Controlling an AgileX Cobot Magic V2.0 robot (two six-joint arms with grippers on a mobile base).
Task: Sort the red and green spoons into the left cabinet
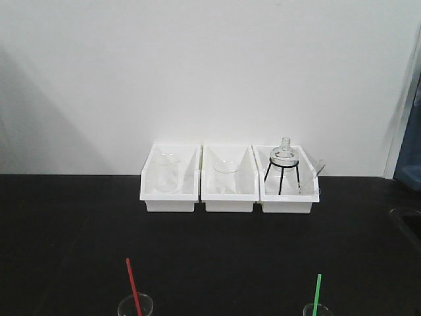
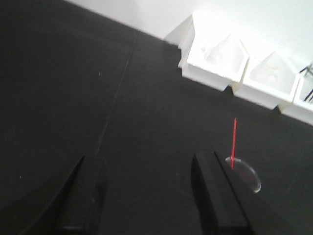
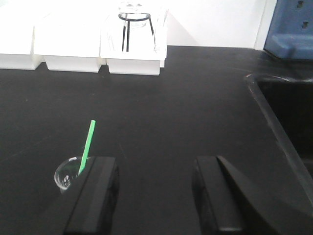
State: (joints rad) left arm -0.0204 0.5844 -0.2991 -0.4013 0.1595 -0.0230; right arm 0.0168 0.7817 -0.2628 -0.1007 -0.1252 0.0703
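Note:
The red spoon (image 1: pixel 134 286) stands handle-up in a clear glass beaker (image 1: pixel 136 307) at the front left of the black table; it also shows in the left wrist view (image 2: pixel 234 142), just right of my left gripper (image 2: pixel 151 191), which is open and empty. The green spoon (image 1: pixel 317 294) stands handle-up in a second clear beaker (image 1: pixel 318 310) at the front right; in the right wrist view it (image 3: pixel 87 147) is just left of my right gripper (image 3: pixel 156 193), open and empty. The left cabinet is the leftmost white bin at the back.
Three small white bins (image 1: pixel 230 178) stand in a row at the back against the white wall, holding clear glassware and a black tripod stand (image 1: pixel 283 174). A sink recess (image 3: pixel 288 112) lies in the table at the right. A blue object (image 3: pixel 293 29) stands at far right.

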